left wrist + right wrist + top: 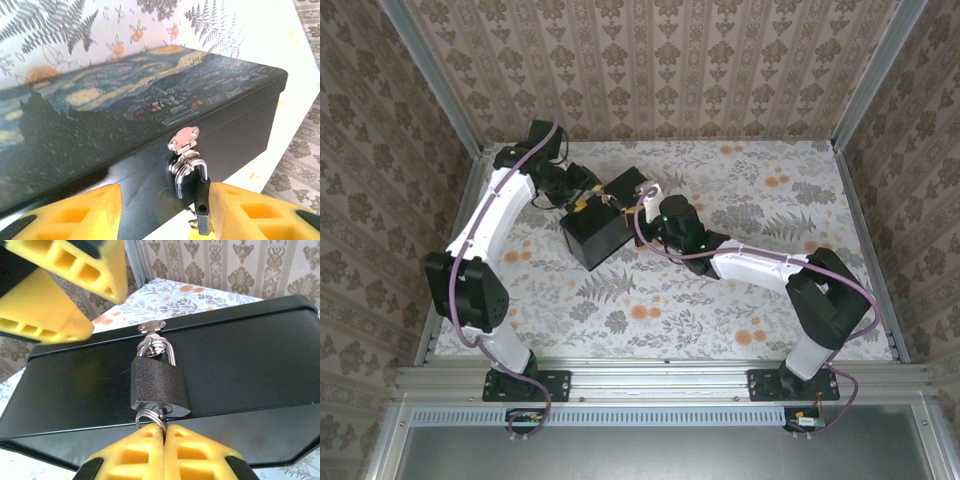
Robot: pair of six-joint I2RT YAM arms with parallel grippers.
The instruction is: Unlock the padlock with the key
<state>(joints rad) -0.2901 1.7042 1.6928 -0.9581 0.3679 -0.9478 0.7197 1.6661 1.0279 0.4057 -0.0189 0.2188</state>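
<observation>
1. The floral bench (740, 290) carried a black box (603, 232) with a painted lid, centre-left in the top view.
2. The left hand (165, 200) stood half open at the box's front, grasping nothing.
3. The right hand (164, 437) was clenched on the key (162, 414) at bottom centre of its wrist view.
4. The dark padlock (159, 385) hung from the box's hasp (152, 327), with the key and a ring (147, 419) at its underside.

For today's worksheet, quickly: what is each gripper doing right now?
Left gripper: open, to one side of the padlock.
Right gripper: shut on the key.
</observation>
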